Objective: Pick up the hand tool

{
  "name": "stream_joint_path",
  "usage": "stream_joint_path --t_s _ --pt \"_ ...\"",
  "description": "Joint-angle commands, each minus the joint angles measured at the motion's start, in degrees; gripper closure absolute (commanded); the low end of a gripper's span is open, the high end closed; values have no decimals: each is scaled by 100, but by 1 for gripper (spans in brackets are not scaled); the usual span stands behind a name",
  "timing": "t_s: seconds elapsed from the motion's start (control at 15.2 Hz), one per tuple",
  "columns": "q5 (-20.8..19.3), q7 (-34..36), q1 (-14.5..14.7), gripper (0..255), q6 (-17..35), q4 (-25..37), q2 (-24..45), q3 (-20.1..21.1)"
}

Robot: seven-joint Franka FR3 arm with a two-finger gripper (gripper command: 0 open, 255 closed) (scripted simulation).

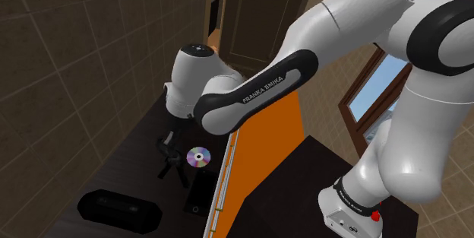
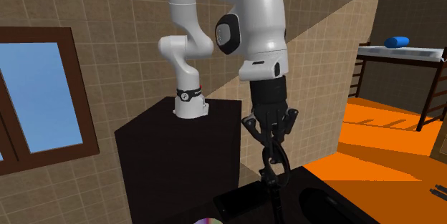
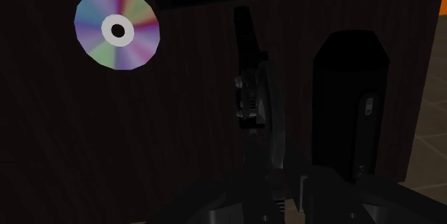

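— As your eye travels from the left of the shoulder view, what lies first on the dark table [image 1: 143,144]?

— A black rounded case [image 1: 118,210], at the near left. Right of it and farther off, the gripper [image 1: 168,151] points down over the table.

— And its claw?

— Closed almost all the way, the two fingers clasping the upper end of the black hand tool [image 2: 275,167]. The tool hangs down from them, nearly upright in the second exterior view. Whether its lower end touches the table I cannot tell.

— What sits right of the tool?

— A shiny rainbow disc [image 1: 198,157], flat on the table just beside it. Nearer than the disc lies a flat black slab [image 1: 199,192], close to the table's right edge.

— Beyond that edge?

— Orange floor [image 1: 266,145], then the dark stand [image 1: 319,160] with the arm's white base [image 1: 351,204] at the right.

— Does the wrist view agree?

— Yes. The tool runs out from between the fingers, with the disc on one side of it, the case on the other and the slab beyond its tip.
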Motion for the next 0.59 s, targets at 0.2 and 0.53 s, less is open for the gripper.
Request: stream_joint_path --t_s 0.2,0.53 --pt "154 -89 -57 255 -352 92 -276 74" --pt "239 -138 -85 255 -566 163 -428 106"
